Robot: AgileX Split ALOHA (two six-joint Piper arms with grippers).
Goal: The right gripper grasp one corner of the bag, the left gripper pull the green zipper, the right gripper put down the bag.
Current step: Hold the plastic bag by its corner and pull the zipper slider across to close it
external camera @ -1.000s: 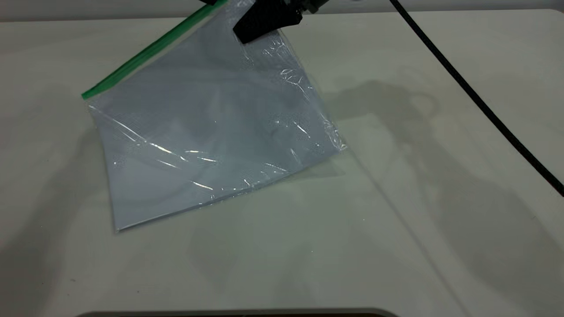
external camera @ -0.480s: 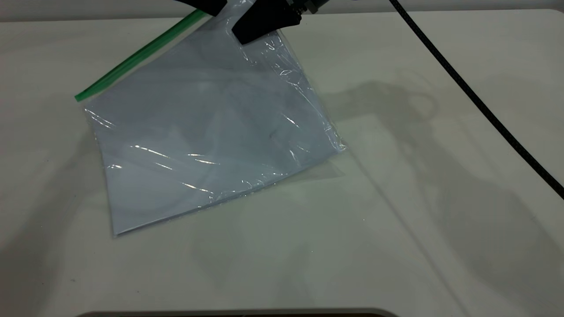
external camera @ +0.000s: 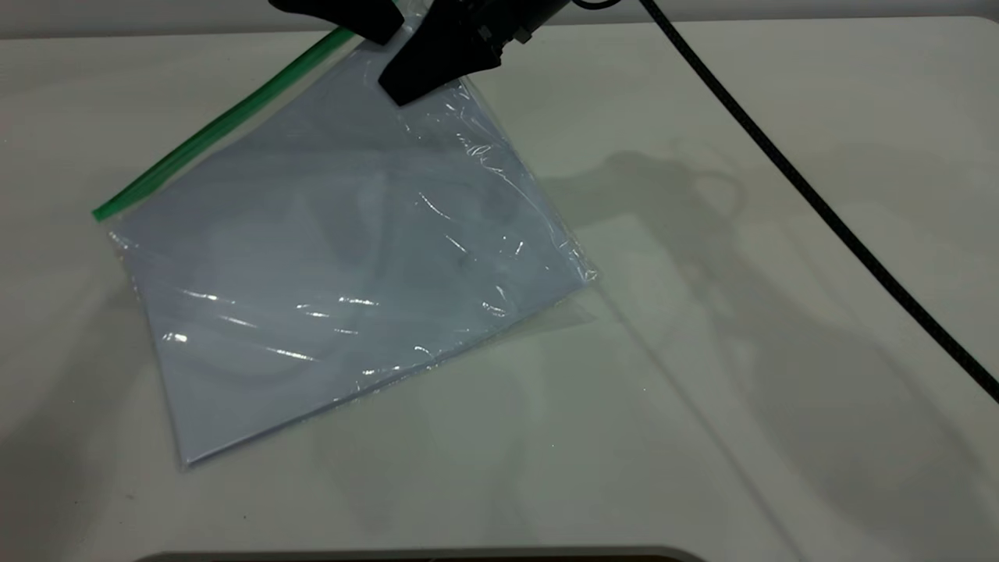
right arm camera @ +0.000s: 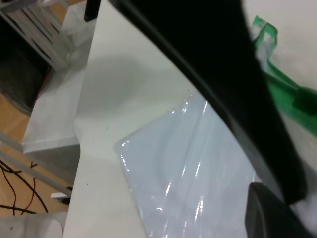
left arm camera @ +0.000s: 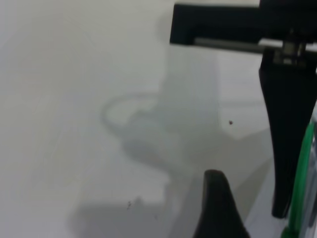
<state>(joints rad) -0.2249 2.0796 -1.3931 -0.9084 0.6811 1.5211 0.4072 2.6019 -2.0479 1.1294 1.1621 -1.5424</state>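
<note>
Right hand (external camera: 402,86), bag (external camera: 335,257) seemingly lower

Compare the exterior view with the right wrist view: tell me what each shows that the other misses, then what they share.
Only the exterior view shows the whole bag held tilted above the table, the full green zipper strip, the left gripper at the zipper's far end, and a black cable. Only the right wrist view shows a metal frame and red wires beyond the table's edge. Both show the right gripper at the bag's corner, glossy plastic and some green zipper.
</note>
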